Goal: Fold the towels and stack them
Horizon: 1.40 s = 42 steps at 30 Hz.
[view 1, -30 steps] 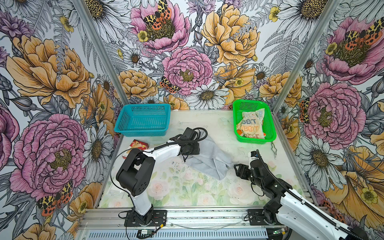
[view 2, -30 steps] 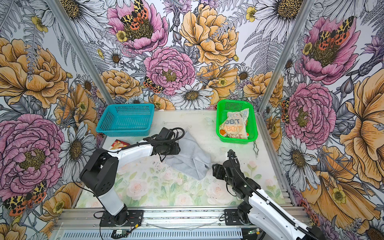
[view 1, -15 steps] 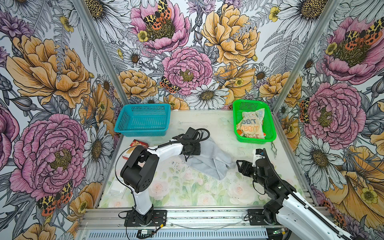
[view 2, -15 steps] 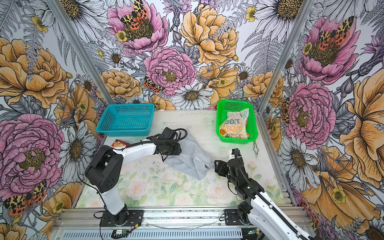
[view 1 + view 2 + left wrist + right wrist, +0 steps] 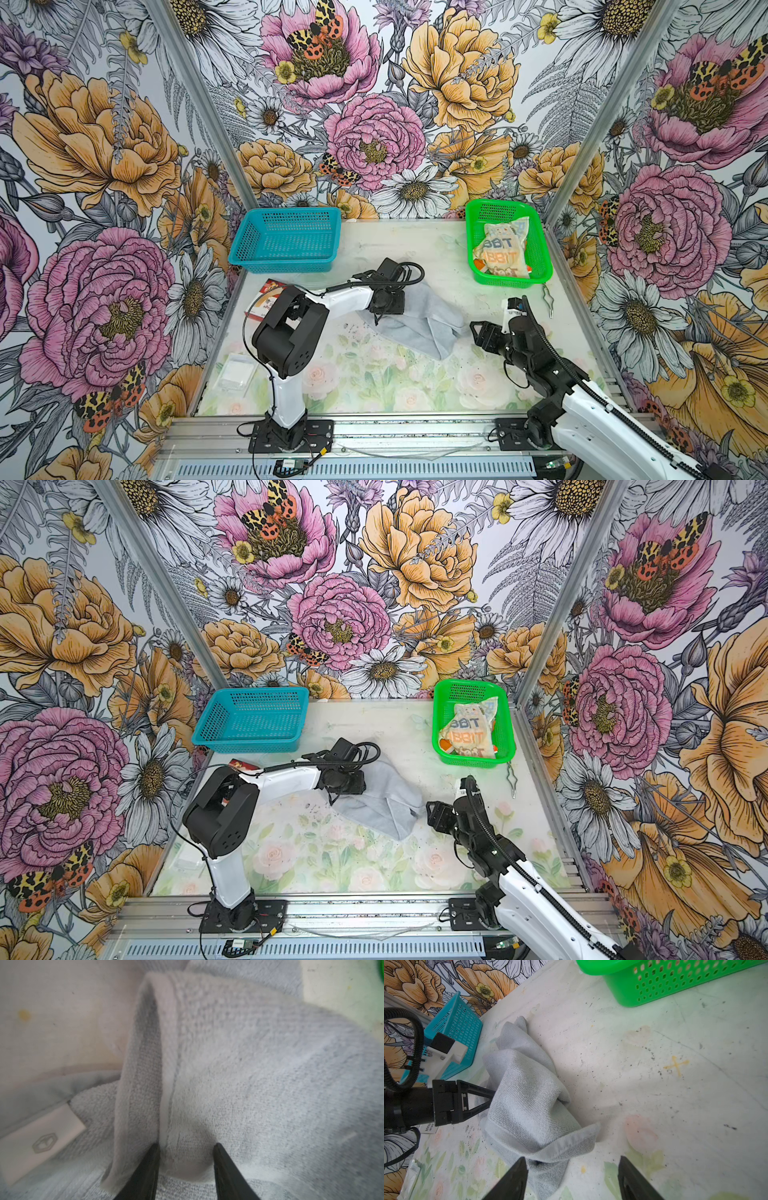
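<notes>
A crumpled light grey towel (image 5: 424,320) (image 5: 386,802) lies mid-table. My left gripper (image 5: 406,300) (image 5: 366,781) is at its left edge, and in the left wrist view the gripper (image 5: 186,1148) is shut on a thick hemmed fold of the grey towel (image 5: 249,1064). My right gripper (image 5: 478,332) (image 5: 432,812) stands open at the grey towel's right corner. In the right wrist view the right gripper (image 5: 571,1162) has one finger beside that hem (image 5: 566,1145). A cream towel with RABBIT lettering (image 5: 503,249) (image 5: 469,733) lies in the green basket (image 5: 470,241), with an orange bit (image 5: 480,266) under it.
An empty blue basket (image 5: 286,237) stands at the back left. A red-and-white box (image 5: 266,297) lies behind my left arm, and a flat white packet (image 5: 237,372) lies at the front left. A small metal tool (image 5: 547,297) lies near the right wall.
My left arm's elbow has swung right while its gripper stayed at the towel's edge. My right gripper has edged farther in beside the towel's right corner.
</notes>
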Tool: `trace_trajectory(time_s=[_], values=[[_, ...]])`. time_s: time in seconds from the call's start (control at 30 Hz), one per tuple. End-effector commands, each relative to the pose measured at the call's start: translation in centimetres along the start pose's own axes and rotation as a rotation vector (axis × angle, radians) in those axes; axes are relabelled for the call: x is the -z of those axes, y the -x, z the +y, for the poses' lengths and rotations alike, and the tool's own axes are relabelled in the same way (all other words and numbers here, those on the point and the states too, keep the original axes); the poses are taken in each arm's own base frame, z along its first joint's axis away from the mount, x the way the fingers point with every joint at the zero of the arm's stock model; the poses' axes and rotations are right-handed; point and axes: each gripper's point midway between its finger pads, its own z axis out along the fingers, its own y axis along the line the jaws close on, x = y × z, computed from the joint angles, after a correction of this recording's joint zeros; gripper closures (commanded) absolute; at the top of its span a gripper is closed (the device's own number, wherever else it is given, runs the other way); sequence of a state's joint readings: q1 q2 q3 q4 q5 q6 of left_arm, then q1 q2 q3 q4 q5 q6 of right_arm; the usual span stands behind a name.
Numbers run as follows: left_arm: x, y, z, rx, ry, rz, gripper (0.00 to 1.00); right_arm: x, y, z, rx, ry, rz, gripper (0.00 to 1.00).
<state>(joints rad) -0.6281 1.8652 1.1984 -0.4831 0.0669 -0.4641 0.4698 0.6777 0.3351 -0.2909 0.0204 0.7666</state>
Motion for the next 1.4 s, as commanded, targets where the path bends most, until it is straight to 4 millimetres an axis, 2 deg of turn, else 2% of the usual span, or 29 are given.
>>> trace_trajectory(time_s=[0.0,0.17,0.4,0.43,0.47,0.77,0.83,0.93,1.07,1.1,1.13,1.33,1.37], values=[[2.1,0.8,0.1,-0.007,0.010,-0.055,0.55,-0.2,0.3,0.3,0.007,0.023,-0.016,0.30],[1.3,0.1,0.9,0.007,0.010,-0.032,0.54,-0.5,0.2,0.5,0.007,0.029,-0.006,0.30],[1.4,0.7,-0.3,0.019,-0.047,-0.036,0.56,-0.6,0.2,0.7,0.008,0.034,0.001,0.30],[0.3,0.0,0.2,0.021,-0.034,-0.007,0.56,-0.6,0.3,0.7,0.008,0.035,-0.001,0.30],[0.1,-0.1,0.1,0.020,-0.034,0.000,0.56,-0.6,0.3,0.7,0.006,0.035,-0.003,0.30],[-0.7,-0.6,-0.4,0.014,-0.043,0.024,0.60,-0.7,0.2,0.7,0.010,0.038,0.001,0.30],[-0.5,-0.5,-0.4,0.013,-0.042,0.019,0.64,-0.7,0.1,0.6,0.011,0.036,0.000,0.30],[-0.1,-0.5,-0.6,0.012,-0.050,0.014,0.78,-0.7,0.1,0.6,0.013,0.034,0.002,0.30],[0.7,-0.6,-0.9,0.016,-0.058,0.006,0.94,-0.9,0.1,0.6,0.012,0.034,0.003,0.30],[2.1,0.1,-1.3,0.019,-0.071,-0.023,0.97,-0.9,0.2,0.6,0.013,0.034,0.001,0.30],[2.6,0.2,-1.3,0.021,-0.070,-0.030,0.98,-0.9,0.2,0.6,0.014,0.032,-0.002,0.30],[7.1,1.2,-2.0,0.009,-0.059,-0.098,1.00,-1.2,1.9,1.5,0.040,0.032,-0.021,0.30],[7.9,1.3,-1.8,0.010,-0.052,-0.109,0.98,-1.5,1.9,1.6,0.045,0.029,-0.014,0.30]])
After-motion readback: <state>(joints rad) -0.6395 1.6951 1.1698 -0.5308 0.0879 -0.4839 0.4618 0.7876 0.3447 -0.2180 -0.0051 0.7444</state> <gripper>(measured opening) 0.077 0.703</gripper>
